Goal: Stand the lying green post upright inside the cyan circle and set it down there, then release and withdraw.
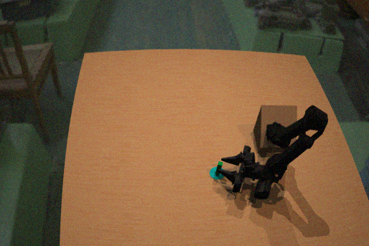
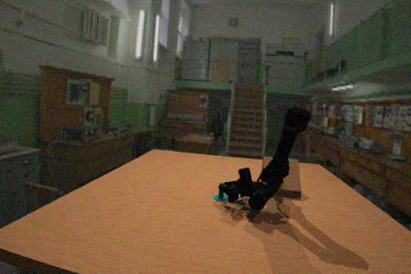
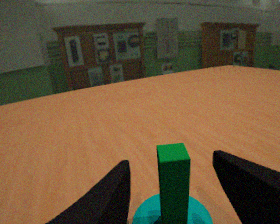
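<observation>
- At the far left of the top view, a wooden chair (image 1: 24, 59) is standing beside the counter (image 1: 143, 112) (image 2: 140, 213) (image 3: 66, 140), its frame brown and slatted.
- Toward the left of the exterior view, papers (image 2: 77, 91) (image 3: 127, 46) are hanging on brown wooden panels; their writing is too blurred to read.
- The counter is showing an orange-brown surface with a fine wood-like grain.
- The flat cyan circle (image 1: 213, 173) (image 2: 217, 197) (image 3: 146, 206) is lying on the counter, smooth and thin.
- The green post (image 1: 219, 168) (image 2: 221, 192) (image 3: 174, 185), a slim square-sided bar, is standing upright inside the cyan circle.
- The black pincer (image 1: 220, 165) (image 2: 224, 185) (image 3: 171, 161) is standing open, its tapering fingers spreading on either side of the post; the wrist view is showing a gap on both sides, so it is gripping nothing.
- A brown block (image 1: 280, 112) (image 2: 294, 181) is sitting on the counter behind the pincer, flat-faced and matt.
- The dark arm (image 1: 292, 152) (image 2: 281, 153) is rising to a high elbow at the right, then sloping down to a low wrist, with the pincer reaching leftward close above the counter.
</observation>
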Action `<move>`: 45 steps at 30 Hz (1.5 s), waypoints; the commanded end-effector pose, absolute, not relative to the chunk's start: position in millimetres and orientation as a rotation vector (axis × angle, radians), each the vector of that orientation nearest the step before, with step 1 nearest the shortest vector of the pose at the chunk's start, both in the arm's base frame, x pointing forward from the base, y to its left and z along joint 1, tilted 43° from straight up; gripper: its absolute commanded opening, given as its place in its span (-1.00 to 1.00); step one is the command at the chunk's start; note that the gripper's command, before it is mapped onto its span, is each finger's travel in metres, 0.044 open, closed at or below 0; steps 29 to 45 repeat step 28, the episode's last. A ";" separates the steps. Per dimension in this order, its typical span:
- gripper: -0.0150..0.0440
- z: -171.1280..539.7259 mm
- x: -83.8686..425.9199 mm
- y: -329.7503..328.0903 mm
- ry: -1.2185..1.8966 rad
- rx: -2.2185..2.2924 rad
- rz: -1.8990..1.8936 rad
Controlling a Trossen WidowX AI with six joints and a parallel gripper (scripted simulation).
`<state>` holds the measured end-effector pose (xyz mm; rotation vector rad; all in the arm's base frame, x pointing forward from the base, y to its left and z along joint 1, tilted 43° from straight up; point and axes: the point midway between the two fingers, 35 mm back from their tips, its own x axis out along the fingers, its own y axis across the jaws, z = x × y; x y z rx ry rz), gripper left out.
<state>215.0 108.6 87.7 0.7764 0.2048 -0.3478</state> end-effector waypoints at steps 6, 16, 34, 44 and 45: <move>0.86 90.3 215.5 107.5 0.202 0.781 -0.349; 0.86 118.6 218.2 86.3 0.208 0.784 -0.357; 0.86 148.9 213.3 55.1 0.198 0.781 -0.351; 0.86 148.9 213.3 55.1 0.198 0.781 -0.351; 0.86 148.9 213.3 55.1 0.198 0.781 -0.351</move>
